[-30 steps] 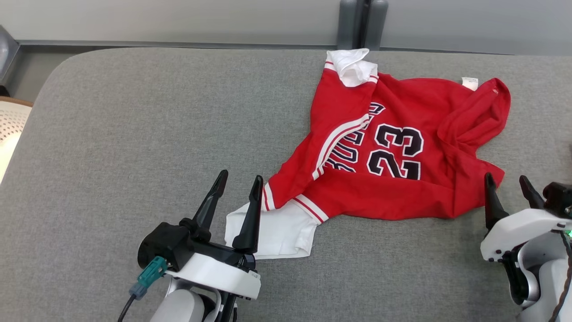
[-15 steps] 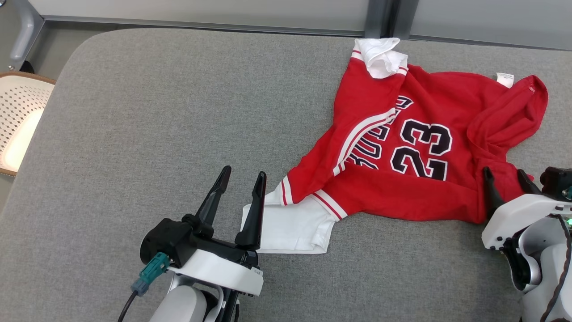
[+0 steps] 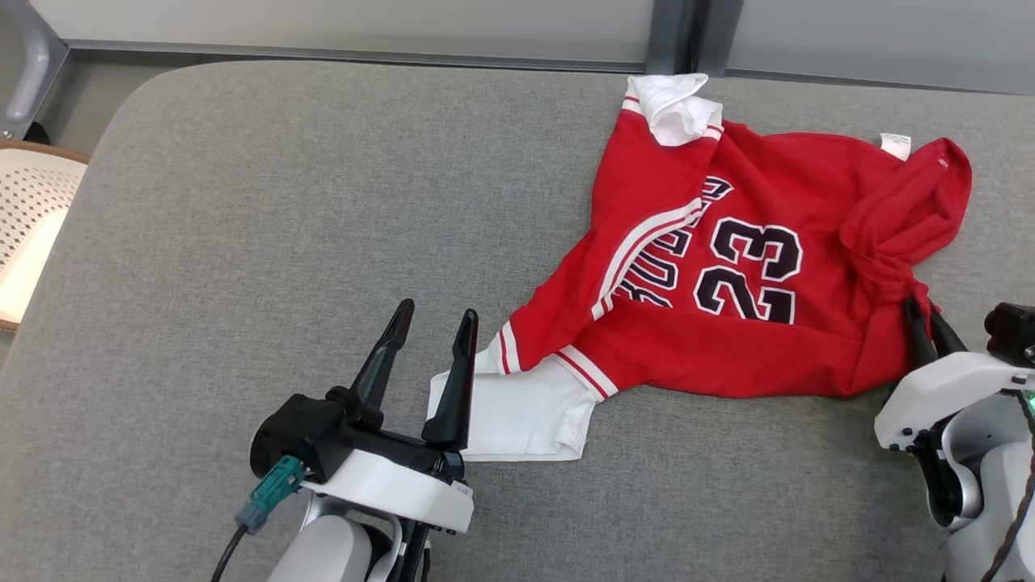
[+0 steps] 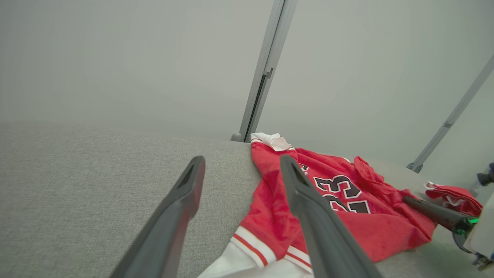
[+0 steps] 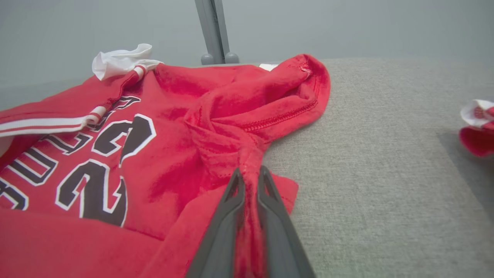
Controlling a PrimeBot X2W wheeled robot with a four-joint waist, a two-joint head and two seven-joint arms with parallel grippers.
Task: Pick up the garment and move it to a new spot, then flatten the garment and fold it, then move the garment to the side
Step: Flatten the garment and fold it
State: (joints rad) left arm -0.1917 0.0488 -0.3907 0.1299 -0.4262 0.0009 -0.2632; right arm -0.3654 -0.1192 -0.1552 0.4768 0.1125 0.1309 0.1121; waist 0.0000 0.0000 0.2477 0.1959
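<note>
Grey fabric-covered table (image 3: 323,202) bears a crumpled red garment (image 3: 728,356)

You're in a lab-like test cell: grey padded surface (image 3: 323,202), plain partition panels (image 4: 115,58) on metal posts (image 4: 262,73).

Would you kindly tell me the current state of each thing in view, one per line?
Red jersey: crumpled and unfolded, lying on the grey surface.
Right gripper: shut on a bunched fold of the jersey.
Left gripper: open, holding nothing, beside the white sleeve.
Second red garment: bunched up, lying apart from the jersey.
</note>
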